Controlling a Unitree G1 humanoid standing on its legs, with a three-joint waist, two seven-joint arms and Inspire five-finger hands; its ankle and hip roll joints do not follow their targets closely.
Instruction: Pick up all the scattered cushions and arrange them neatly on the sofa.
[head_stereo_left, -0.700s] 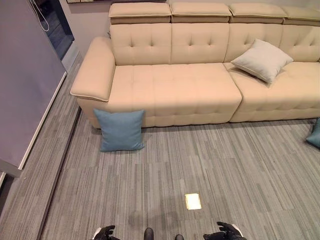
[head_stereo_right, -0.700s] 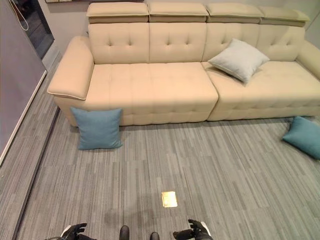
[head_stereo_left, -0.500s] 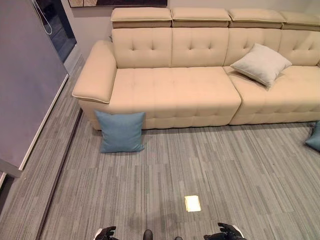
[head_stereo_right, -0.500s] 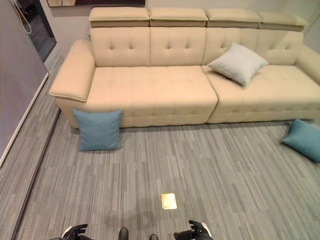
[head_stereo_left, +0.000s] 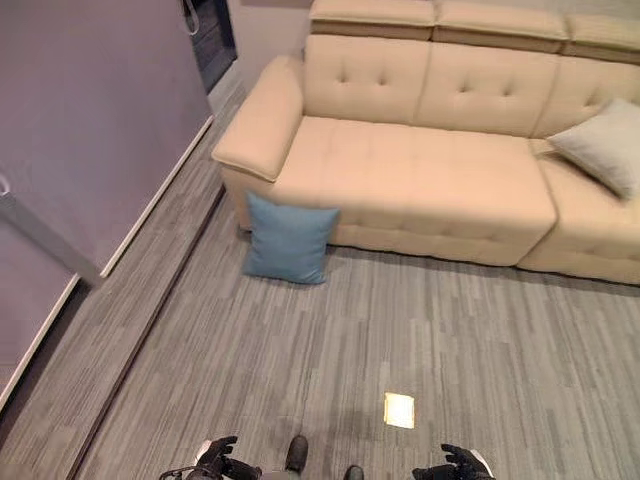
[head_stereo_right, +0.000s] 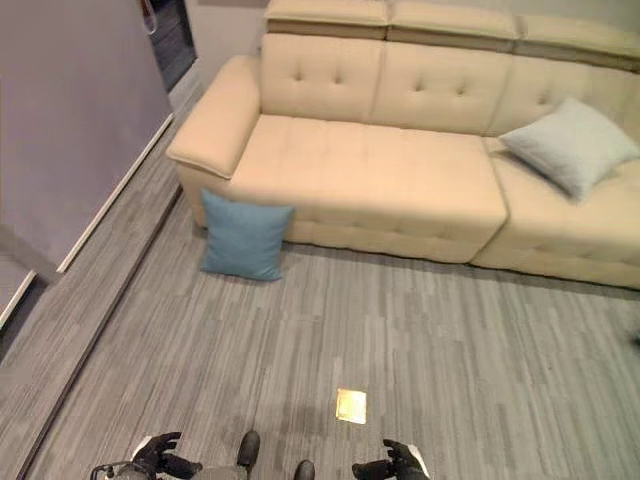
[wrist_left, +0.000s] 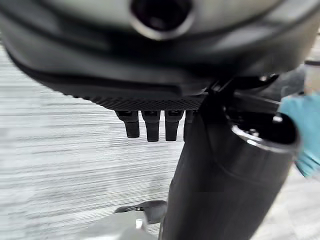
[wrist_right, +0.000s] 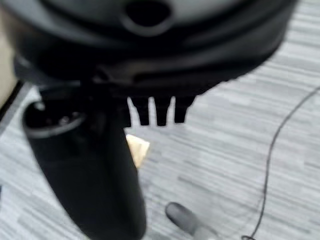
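A square blue fabric cushion (head_stereo_left: 289, 241) is propped on the grey floor (head_stereo_left: 420, 320) against the beige tufted sofa (head_stereo_left: 430, 180), well apart from the left robot hand (head_stereo_left: 216, 459) and right robot hand (head_stereo_left: 455, 465), both held relaxed and empty.

My head has turned left: the sofa (head_stereo_left: 430, 180) and blue cushion (head_stereo_left: 288, 239) now sit further right in my view, and more of the wall (head_stereo_left: 90, 120) shows. The things themselves have not moved.
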